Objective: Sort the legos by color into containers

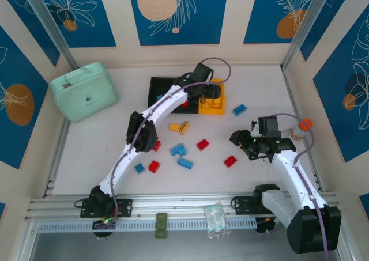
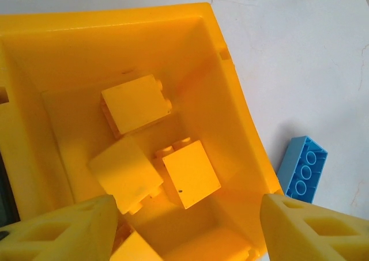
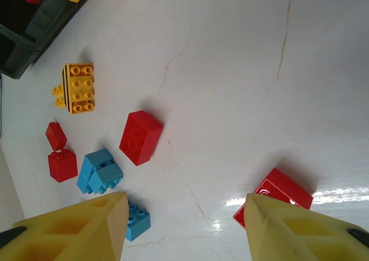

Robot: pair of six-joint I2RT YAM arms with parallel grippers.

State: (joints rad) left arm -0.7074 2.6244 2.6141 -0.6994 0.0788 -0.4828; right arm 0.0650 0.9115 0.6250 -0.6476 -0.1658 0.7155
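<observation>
**brickfan:** ok so what's actually in the bins right now?

**yam_op:** The yellow bin (image 2: 230, 99) is straight under the left tool (image 2: 187, 215). It's got yellow bricks (image 2: 135, 102) in it: three lying loose on the floor in plain sight, plus bits of more right down by the fingertips (image 2: 69, 232). Every one I can make out is yellow. The black bins (image 1: 158, 91) are joined on at the side the left arm reaches in from. The one touching the yellow bin has a red piece (image 1: 185, 104) in it. The other has a blue piece in it.

**brickfan:** and is the tool holding anything?

**yam_op:** Nope. Its fingers stand well apart with nothing between them, pointing down into the bin. A blue brick (image 2: 302, 169) lies on the desk (image 2: 300, 53) just outside the bin wall, off beside one finger.

**brickfan:** arms?

**yam_op:** The left arm (image 1: 144, 128) is stretched long from its base across the desk, with the wrist tipped down over the bin. The right arm (image 1: 294, 174) is folded up short, elbow bent. The right tool (image 3: 184, 215) hangs low over the desk, jaws partly apart and empty. A red brick (image 3: 277, 195) lies right by one finger, partly hidden behind it. Ahead of that tool there's a second red brick (image 3: 140, 137) and, further out, the striped brick (image 3: 78, 88). A blue cluster (image 3: 99, 171) sits nearer the other finger. All of those are loose on the desk.
</observation>
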